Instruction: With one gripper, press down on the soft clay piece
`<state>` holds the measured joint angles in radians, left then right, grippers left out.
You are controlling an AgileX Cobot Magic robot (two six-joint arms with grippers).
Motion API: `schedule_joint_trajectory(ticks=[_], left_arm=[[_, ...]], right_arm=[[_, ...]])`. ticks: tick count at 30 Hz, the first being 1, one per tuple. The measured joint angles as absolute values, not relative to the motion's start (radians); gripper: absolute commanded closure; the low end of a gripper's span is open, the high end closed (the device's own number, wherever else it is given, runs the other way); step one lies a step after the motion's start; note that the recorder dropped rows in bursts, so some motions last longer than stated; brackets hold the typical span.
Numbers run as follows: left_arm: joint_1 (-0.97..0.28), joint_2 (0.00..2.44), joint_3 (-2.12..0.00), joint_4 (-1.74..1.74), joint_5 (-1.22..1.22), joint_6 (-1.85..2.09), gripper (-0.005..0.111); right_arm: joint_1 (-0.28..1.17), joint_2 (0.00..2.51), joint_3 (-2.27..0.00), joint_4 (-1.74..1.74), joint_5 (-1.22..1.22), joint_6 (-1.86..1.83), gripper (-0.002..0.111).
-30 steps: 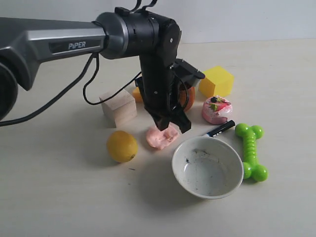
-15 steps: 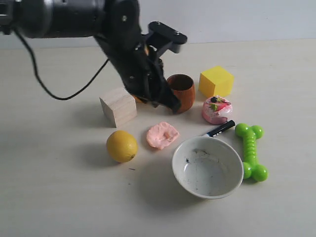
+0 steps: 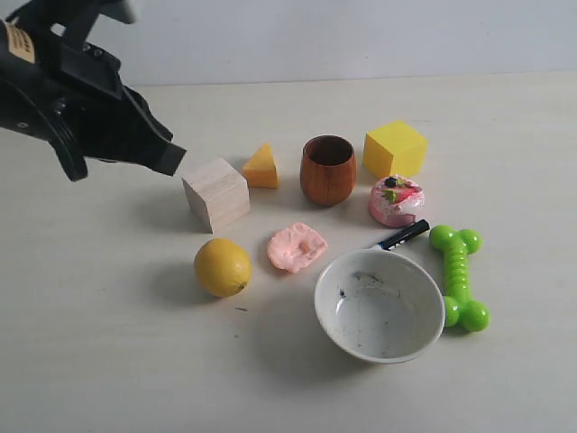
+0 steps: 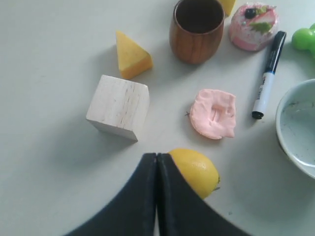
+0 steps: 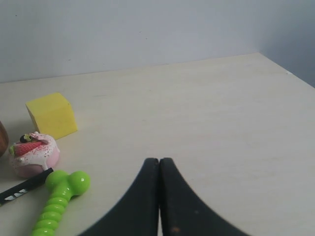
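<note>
The soft clay piece (image 3: 297,246) lies flat on the table between the lemon and the bowl, pale salmon-pink, with a dent in its middle; the left wrist view shows the clay (image 4: 213,113) too. My left gripper (image 3: 168,159) is shut and empty, raised well up and to the left of the clay, above the wooden cube. In its own view the left gripper (image 4: 156,156) has both fingers pressed together, with the lemon partly behind them. My right gripper (image 5: 159,161) is shut and empty over bare table, out of the exterior view.
Around the clay stand a lemon (image 3: 223,267), a wooden cube (image 3: 216,193), an orange wedge (image 3: 261,167), a brown wooden cup (image 3: 327,170), a yellow cube (image 3: 394,149), a pink toy cake (image 3: 396,200), a black marker (image 3: 402,235), a white bowl (image 3: 379,305) and a green toy bone (image 3: 458,274).
My left gripper has lifted off the clay and swung up and far to the left. The clay stays in place, flattened and dented.
</note>
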<state>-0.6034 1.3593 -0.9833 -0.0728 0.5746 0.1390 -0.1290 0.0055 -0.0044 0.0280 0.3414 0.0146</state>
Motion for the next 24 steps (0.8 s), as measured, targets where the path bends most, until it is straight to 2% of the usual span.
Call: schedule_joint_trajectory(ticks=[17,21,24], left_arm=[[-0.599,1.289,-0.971,-0.034,0.575,0.177,0.107],[-0.539,1.132,-0.913,-0.015,0.515,0.182,0.107],[-0.419,0.972,-0.849,-0.032,0.446,0.182,0.107]], right_arm=[[-0.129,0.006,-0.004,0.028,0.341,0.015,0.108],[-0.129,0.006,-0.004,0.028,0.341,0.015,0.108],[-0.129,0.006,-0.004,0.028,0.341,0.015,0.108]])
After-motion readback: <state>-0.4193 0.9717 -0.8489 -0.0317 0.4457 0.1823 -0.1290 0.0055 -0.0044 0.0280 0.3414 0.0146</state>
